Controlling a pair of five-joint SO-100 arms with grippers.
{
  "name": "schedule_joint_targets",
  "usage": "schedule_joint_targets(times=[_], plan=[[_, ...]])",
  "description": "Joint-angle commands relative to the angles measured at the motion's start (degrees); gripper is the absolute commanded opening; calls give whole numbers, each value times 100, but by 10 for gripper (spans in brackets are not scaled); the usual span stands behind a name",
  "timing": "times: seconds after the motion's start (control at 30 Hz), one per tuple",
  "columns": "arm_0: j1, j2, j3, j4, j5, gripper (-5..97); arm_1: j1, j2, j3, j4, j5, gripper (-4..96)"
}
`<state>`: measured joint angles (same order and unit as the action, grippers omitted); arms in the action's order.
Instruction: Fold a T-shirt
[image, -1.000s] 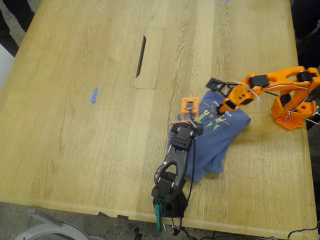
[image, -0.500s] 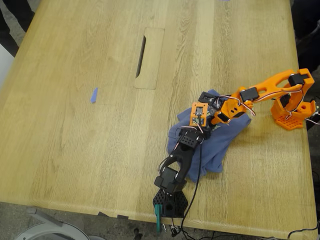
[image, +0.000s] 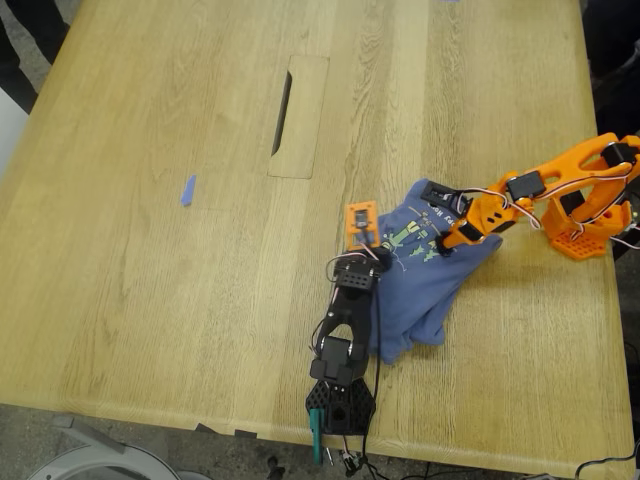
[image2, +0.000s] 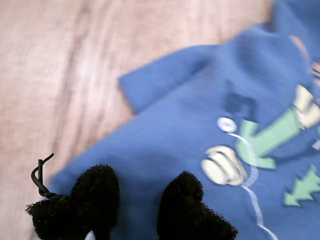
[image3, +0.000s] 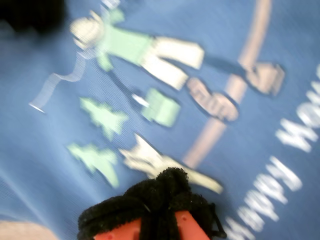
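Observation:
The periwinkle-blue T-shirt (image: 420, 285) lies mostly flat on the wooden table (image: 150, 270), toward the exterior view's right, its green-and-yellow print facing up. My first gripper (image: 372, 246), on the black arm, hovers at the shirt's edge nearer the exterior view's left. Its black foam pads (image2: 97, 192) stand apart, open, over flat blue cloth (image2: 180, 125) near a sleeve. My second gripper (image: 442, 238), on the orange arm, sits over the print. Its foam tips (image3: 160, 192) are pressed together, shut, above the printed figure (image3: 150, 55), with no cloth seen pinched between them.
A rectangular cable-slot panel (image: 298, 115) is set into the table's far middle. A small blue tape scrap (image: 187, 190) lies toward the exterior view's left. The orange arm's base (image: 585, 225) stands at that view's right edge, the black base (image: 340, 405) at the near edge.
The orange arm has drawn back toward the exterior view's right after reaching left. The shirt's print shows again, and the black arm's gripper has shifted slightly left.

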<state>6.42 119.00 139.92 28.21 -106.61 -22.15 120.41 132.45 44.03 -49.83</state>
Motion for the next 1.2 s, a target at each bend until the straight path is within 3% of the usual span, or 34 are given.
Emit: schedule_joint_targets(times=[0.0,0.2,0.47,0.8,1.03,1.17], plan=[[-431,642,-70,176,-44,199,167,466,123,202,-26,1],[-1230,1090,35,387,18,199,1134,1494,501,1160,-158,1],[-2742,1608,158,545,79,199,3674,2197,615,1679,-1178,1],[-5282,2725,1354,519,141,199,7400,3375,2505,-88,-3085,1],[-6671,3595,2312,-26,123,199,9879,3902,3445,-1099,-3709,1],[-7260,4605,3155,-202,185,199,10705,4228,3920,-1292,-3832,1]])
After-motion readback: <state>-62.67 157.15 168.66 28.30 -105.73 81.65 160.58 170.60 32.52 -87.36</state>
